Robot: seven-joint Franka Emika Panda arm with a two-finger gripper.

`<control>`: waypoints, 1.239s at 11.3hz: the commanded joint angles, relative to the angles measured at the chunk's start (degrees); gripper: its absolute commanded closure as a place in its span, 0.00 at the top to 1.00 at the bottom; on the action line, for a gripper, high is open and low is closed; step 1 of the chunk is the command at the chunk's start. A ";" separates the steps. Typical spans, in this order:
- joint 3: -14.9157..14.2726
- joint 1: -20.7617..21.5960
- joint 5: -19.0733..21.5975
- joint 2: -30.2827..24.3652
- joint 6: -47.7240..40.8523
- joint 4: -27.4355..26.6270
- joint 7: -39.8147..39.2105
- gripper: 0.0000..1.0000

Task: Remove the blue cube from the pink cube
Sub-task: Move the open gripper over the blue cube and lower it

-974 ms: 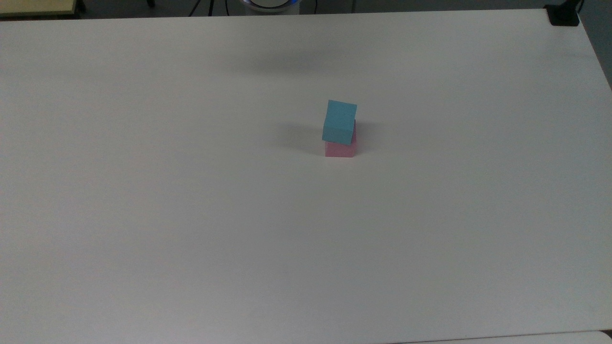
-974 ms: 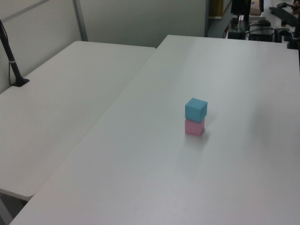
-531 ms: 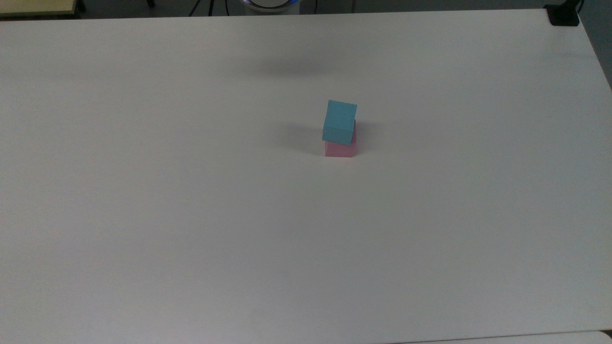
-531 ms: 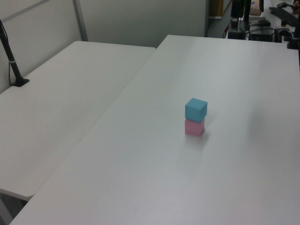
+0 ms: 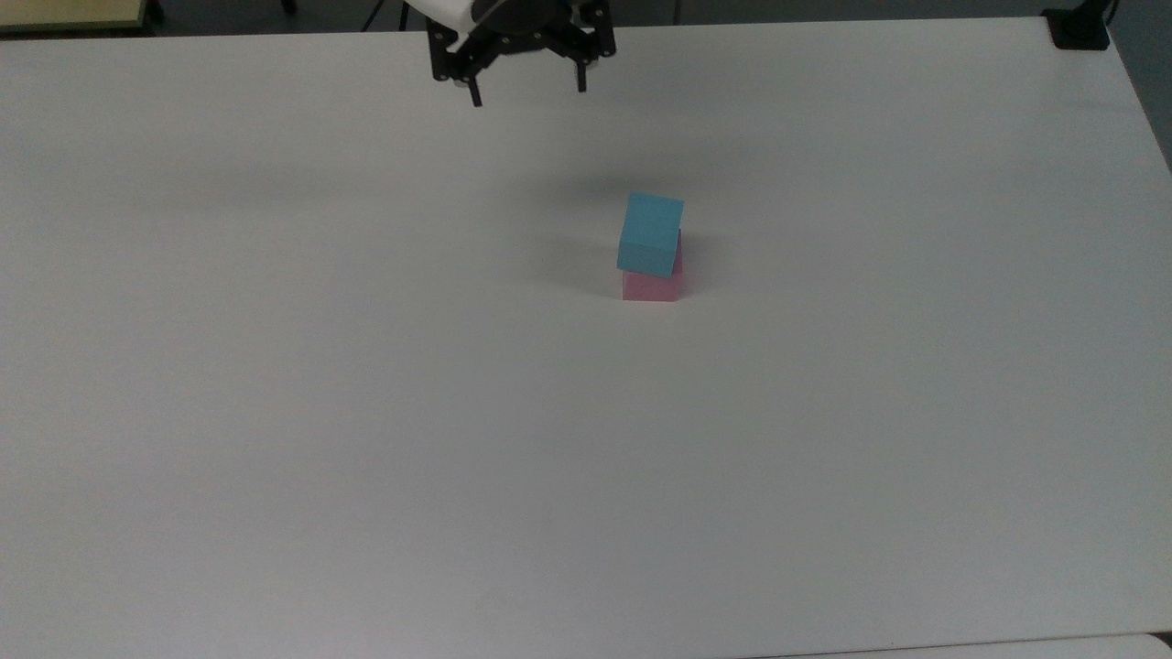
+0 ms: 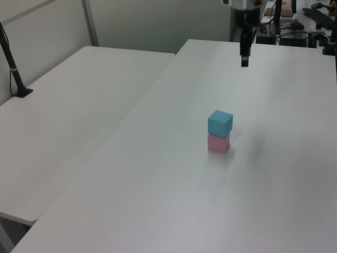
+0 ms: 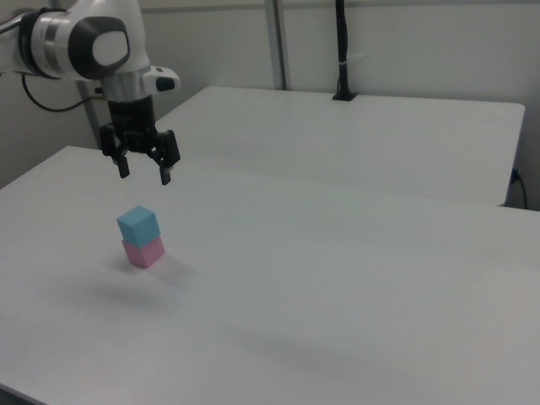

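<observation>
The blue cube (image 5: 651, 232) sits on top of the pink cube (image 5: 652, 285), turned a little so its corners hang slightly off the square beneath it; the left view shows the same stack, blue (image 6: 219, 123) over pink (image 6: 218, 143), and so does the right view, blue (image 7: 137, 225) on pink (image 7: 144, 251). The pair stands alone near the middle of a white table (image 5: 366, 412).

The gripper (image 5: 528, 90) hangs in the air with nothing in it, its two black fingers spread wide. It is well apart from the cubes — in the top view the stack lies below the gripper and off toward the top view's right. In the right view the gripper (image 7: 144, 171) hovers above the table, and the cubes sit lower than it, just under and slightly to the right view's left of its fingertips. In the left view the gripper (image 6: 245, 59) is seen edge-on, with the stack nearer the camera than it.

Behind, a second white table (image 7: 380, 135) adjoins the first, with a black post (image 7: 342, 51) standing at its far edge.
</observation>
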 commanded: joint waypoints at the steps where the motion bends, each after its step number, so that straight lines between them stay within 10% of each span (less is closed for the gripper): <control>1: 0.34 2.92 6.00 3.71 2.96 -0.01 8.43 1.00; 14: 0.87 8.73 1.88 13.83 14.22 -0.71 22.87 1.00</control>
